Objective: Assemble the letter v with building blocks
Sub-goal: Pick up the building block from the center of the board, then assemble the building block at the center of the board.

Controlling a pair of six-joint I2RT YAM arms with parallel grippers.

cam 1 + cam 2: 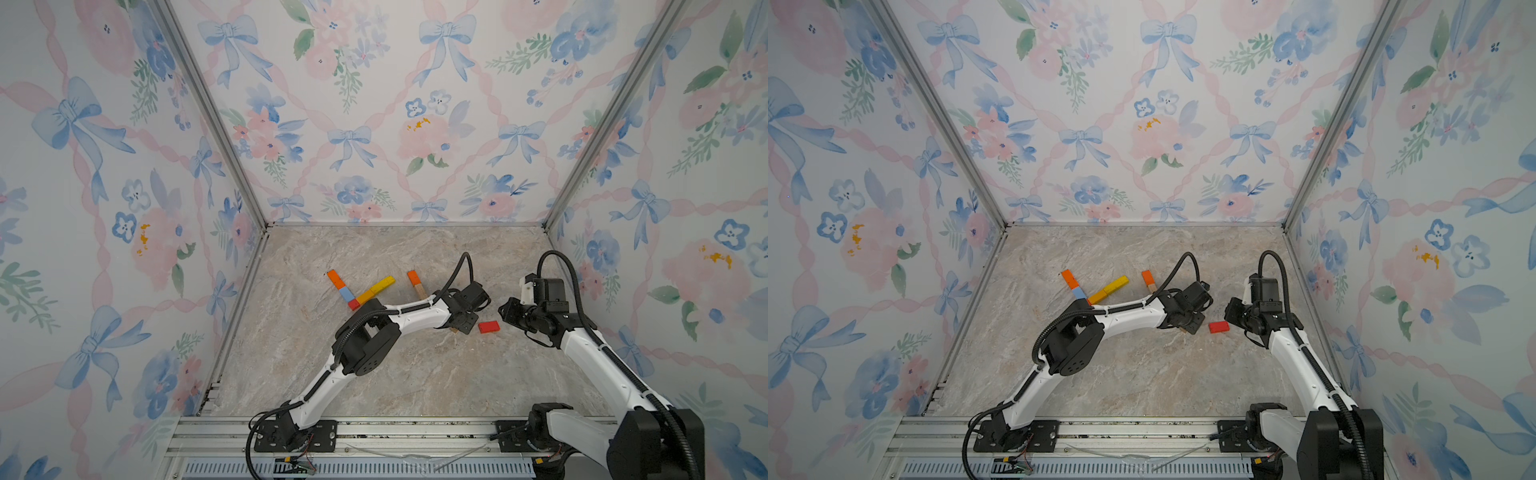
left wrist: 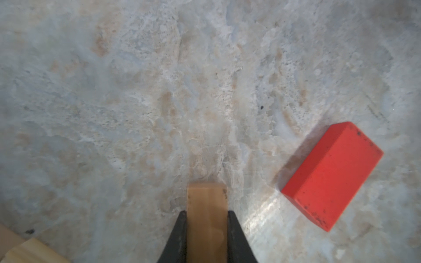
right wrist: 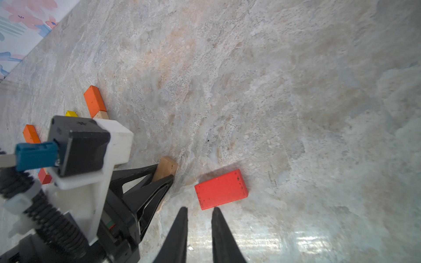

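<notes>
Left arm (image 1: 415, 318) bent high at the elbow, stretched out toward the right, left gripper (image 2: 206, 213) tipped down, its black fingers (image 2: 180, 234) squeezing a tan block (image 2: 207, 198) from both sides, right arm (image 1: 582, 349) bent too, right gripper (image 3: 199, 208) close by, tips a little apart, holding nothing.

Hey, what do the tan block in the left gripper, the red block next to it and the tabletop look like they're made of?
Tan block: apparently bare wood, faint grain showing. Red block: probably painted wood, matte, dark chips along edges. Tabletop: marble-look veining, slightly glossy; stone or printed laminate, unclear.
</notes>
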